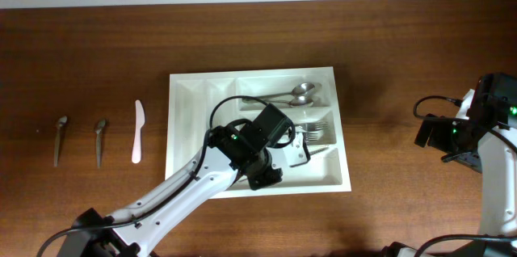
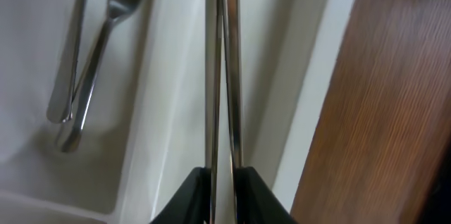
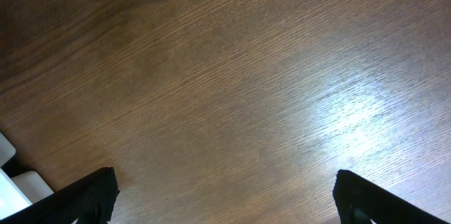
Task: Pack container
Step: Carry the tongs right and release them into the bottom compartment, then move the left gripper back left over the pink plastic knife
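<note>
The brown wooden table (image 1: 404, 55) carries the large white plastic five-compartment cutlery tray (image 1: 182, 128) at its centre. The left claw (image 2: 223, 178) hangs over the tray's outermost wide compartment, pinched on a thin steel utensil (image 2: 224, 69) seen edge-on. The right claw (image 3: 225, 196) gapes empty over bare table, well apart. If released skewed, the utensil could straddle the divider beside the metal forks (image 1: 317, 132) or tip over the rim.

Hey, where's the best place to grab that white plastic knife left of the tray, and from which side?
Probably the middle of the white knife, from straight above, pinching across its narrow width: it lies flat on the table, too thin to take from the side.
</note>
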